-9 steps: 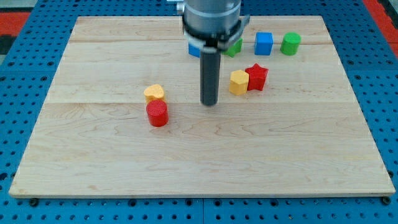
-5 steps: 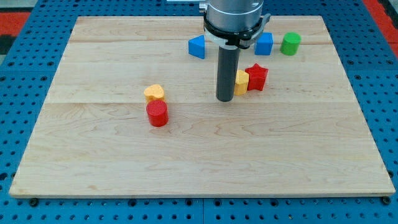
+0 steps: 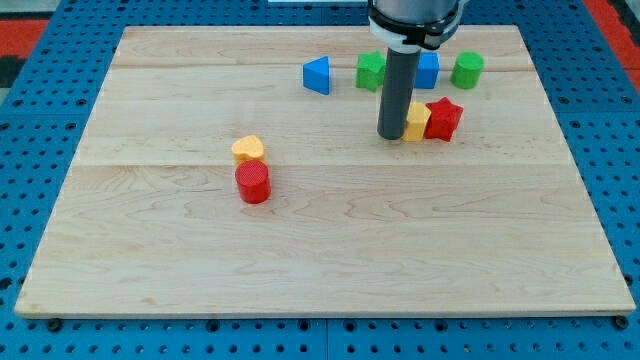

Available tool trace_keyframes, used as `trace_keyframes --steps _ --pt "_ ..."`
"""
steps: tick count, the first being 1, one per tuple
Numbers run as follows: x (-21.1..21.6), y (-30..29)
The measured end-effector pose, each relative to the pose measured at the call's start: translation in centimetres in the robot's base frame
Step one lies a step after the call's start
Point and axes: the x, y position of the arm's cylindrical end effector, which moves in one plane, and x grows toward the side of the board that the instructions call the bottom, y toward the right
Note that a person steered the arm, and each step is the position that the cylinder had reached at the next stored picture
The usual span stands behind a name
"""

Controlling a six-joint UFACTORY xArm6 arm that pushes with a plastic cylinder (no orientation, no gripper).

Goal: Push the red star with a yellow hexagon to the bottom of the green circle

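Note:
The red star (image 3: 444, 118) lies on the wooden board (image 3: 320, 240) at the upper right, touching the yellow hexagon (image 3: 417, 123) on its left. The green circle (image 3: 466, 70) stands above and slightly to the right of the star, apart from it. My tip (image 3: 392, 135) is at the left side of the yellow hexagon, touching or nearly touching it. The rod partly hides the hexagon's left edge.
A blue block (image 3: 428, 70) sits left of the green circle, partly behind the rod. Another green block (image 3: 371, 71) and a blue triangle (image 3: 317, 75) lie further left. A yellow block (image 3: 248, 149) and a red cylinder (image 3: 253, 183) stand together at mid-left.
My tip has moved right, reached the yellow hexagon and pushed it and the red star to the right and slightly up. The other blocks have not moved.

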Motion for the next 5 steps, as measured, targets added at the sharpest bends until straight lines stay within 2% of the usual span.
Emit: trace_keyframes --steps 5 --pt "0.3 5.9"
